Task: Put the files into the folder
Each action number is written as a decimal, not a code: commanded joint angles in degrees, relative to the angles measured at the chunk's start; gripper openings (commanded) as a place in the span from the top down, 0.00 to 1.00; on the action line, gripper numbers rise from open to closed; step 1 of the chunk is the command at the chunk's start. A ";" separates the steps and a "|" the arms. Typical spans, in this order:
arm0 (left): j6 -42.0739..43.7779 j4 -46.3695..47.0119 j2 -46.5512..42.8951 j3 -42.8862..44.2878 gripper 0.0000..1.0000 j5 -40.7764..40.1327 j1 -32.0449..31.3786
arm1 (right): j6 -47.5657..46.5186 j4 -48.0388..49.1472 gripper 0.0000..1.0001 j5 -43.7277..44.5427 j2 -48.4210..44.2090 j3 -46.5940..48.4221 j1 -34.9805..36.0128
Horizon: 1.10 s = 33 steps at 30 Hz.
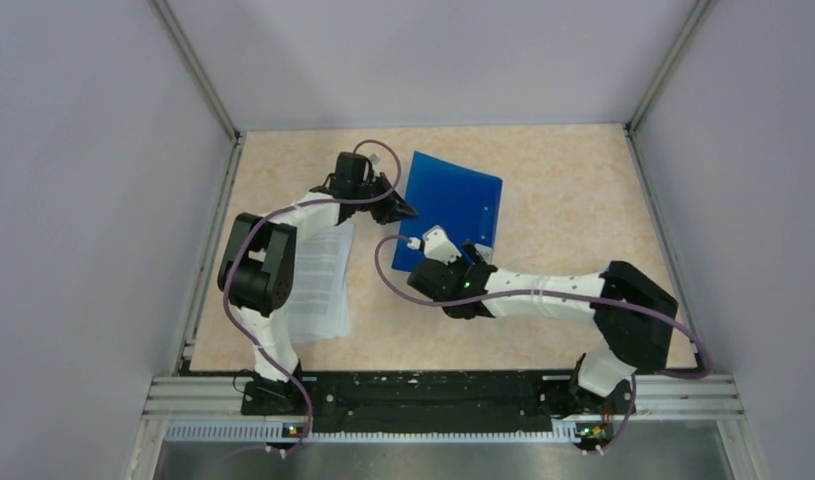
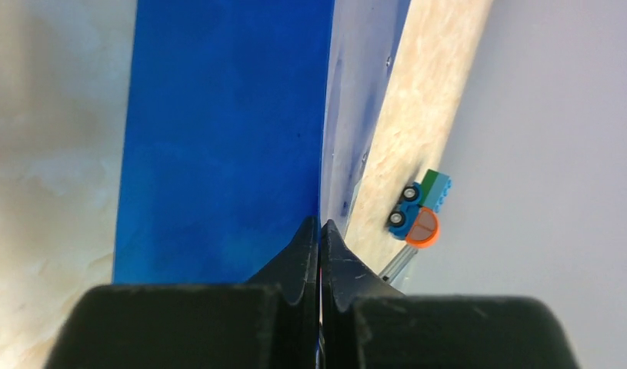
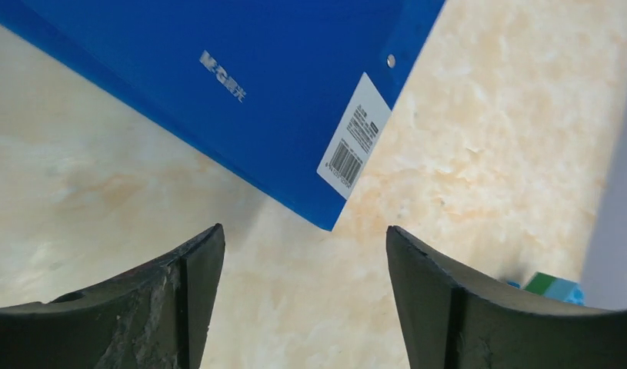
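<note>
The blue folder (image 1: pixel 453 205) is held up above the table at the back centre, with its white barcode label (image 3: pixel 355 138) near its near corner. My left gripper (image 1: pixel 396 207) is at the folder's left edge. In the left wrist view it (image 2: pixel 319 224) is shut on the thin edge of the folder (image 2: pixel 218 138). The files (image 1: pixel 318 285), white printed sheets, lie on the table to the left, partly under my left arm. My right gripper (image 1: pixel 473 255) is open and empty, just short of the folder's near corner (image 3: pixel 241 84); its jaws (image 3: pixel 305 238) stand wide apart above bare table.
A small orange-and-blue toy car (image 2: pixel 418 211) sits by the right wall to the right of the folder, and a bit of it shows in the right wrist view (image 3: pixel 556 288). Grey walls enclose the table on three sides.
</note>
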 commanded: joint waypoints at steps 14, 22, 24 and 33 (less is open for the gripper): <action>13.57 -25.57 -24.05 1.01 1.00 -25.04 -10.68 | 13.41 -9.25 0.01 -40.90 -20.90 18.94 -24.77; 11.38 -27.38 -24.42 2.95 0.95 -30.69 -16.18 | 15.84 -12.48 0.01 -46.58 -4.18 40.95 -29.30; 10.88 -27.57 -23.94 3.76 0.93 -31.48 -17.25 | 16.84 -13.30 0.02 -48.17 -0.93 44.53 -29.31; 10.26 -26.00 -23.87 4.68 0.92 -31.88 -19.36 | 19.34 -14.86 0.07 -51.42 8.68 54.10 -29.16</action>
